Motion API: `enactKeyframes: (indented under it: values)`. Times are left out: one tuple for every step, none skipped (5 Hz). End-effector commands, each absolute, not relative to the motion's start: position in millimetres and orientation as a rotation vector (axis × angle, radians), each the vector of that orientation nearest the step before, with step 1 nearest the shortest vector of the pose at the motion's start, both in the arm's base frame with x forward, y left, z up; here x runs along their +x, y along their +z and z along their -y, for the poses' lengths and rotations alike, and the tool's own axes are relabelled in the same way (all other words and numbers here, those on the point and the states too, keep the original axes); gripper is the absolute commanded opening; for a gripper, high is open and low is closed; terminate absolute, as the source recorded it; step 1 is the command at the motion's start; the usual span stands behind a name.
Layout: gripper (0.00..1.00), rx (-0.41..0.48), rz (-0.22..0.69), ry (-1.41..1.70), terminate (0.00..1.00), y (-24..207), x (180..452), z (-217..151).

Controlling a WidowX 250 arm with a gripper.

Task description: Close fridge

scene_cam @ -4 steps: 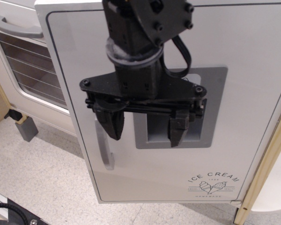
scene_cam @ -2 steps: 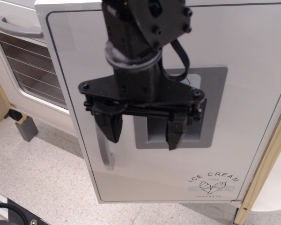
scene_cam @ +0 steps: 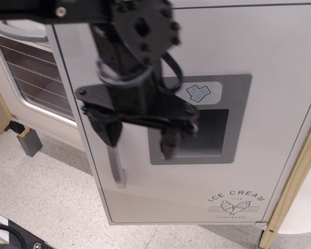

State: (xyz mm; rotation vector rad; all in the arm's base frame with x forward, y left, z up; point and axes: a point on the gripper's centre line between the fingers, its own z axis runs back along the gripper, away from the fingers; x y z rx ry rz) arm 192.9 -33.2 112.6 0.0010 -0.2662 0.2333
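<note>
The pale grey-white fridge door (scene_cam: 269, 62) fills most of the view and stands swung out, its hinge side at the right by a wooden post. It carries a grey recessed dispenser panel (scene_cam: 212, 135), a blue ice sticker (scene_cam: 198, 93), an "ICE CREAM" logo (scene_cam: 235, 203) and a vertical grey handle (scene_cam: 115, 166) near its left edge. My black gripper (scene_cam: 138, 142) hangs in front of the door, open and empty. Its left finger is above the handle. Its right finger is at the dispenser panel's left edge.
The windowed oven door (scene_cam: 33, 78) with a horizontal grey handle (scene_cam: 20, 29) is behind at the left. A wooden post (scene_cam: 295, 176) runs down the right side. A small grey block (scene_cam: 28, 141) lies on the speckled floor (scene_cam: 46, 202).
My gripper and arm have shifted left and slightly up across the door, uncovering the blue ice sticker and most of the dispenser panel. The jaws stay open. The door looks unmoved.
</note>
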Motion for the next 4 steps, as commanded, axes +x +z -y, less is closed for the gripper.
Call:
enactKeyframes:
  values:
    - [1.0, -0.031, 0.301, 0.325, 0.0, 112.5, 219.8, 15.7]
    - [1.0, -0.036, 0.296, 0.389, 0.0, 111.2, 229.1, 13.2]
    - [1.0, -0.026, 0.3, 0.406, 0.0, 110.9, 237.4, 10.3]
    - [1.0, -0.007, 0.351, 0.407, 0.0, 112.4, 244.1, 6.8]
